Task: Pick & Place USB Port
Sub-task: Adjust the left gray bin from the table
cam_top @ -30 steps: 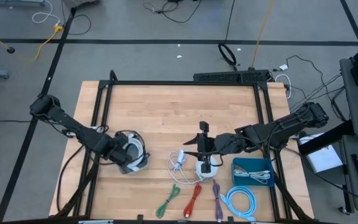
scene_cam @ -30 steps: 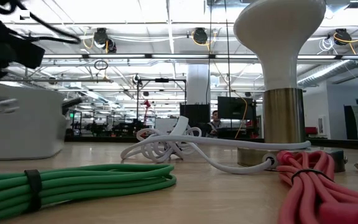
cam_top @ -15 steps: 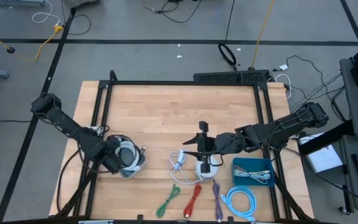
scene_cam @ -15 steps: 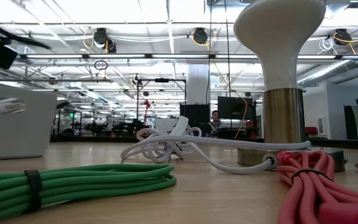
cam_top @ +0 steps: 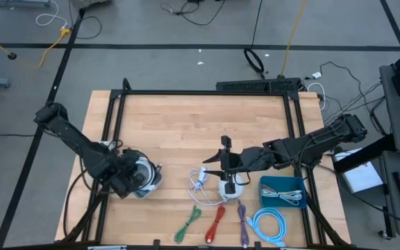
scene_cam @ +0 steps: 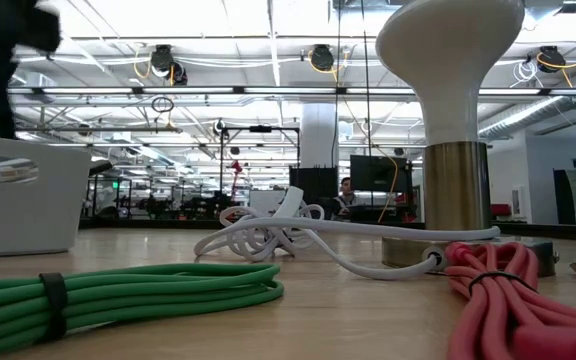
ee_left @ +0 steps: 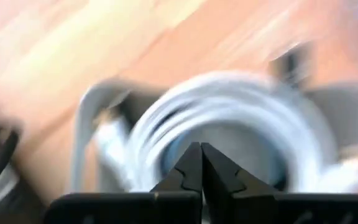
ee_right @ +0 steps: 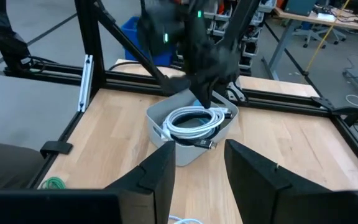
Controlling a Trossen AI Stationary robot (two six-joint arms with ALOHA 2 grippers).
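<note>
Bare tabletop (cam_top: 186,132) behind cable clutter (cam_top: 217,201)

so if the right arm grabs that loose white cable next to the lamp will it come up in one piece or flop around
Probably flop. The white cable lies in loose uneven loops with no tie visible, unlike the bundled green cable, so strands would likely dangle and uncoil. It looks thin, so likely light. One end runs toward the lamp base and may drag against it. The right gripper, open, hovers nearby.

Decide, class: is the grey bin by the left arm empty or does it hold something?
It holds something. The grey bin has a coiled white cable lying inside it, seen in the right wrist view; the left gripper, fingers shut, is above that coil.
</note>
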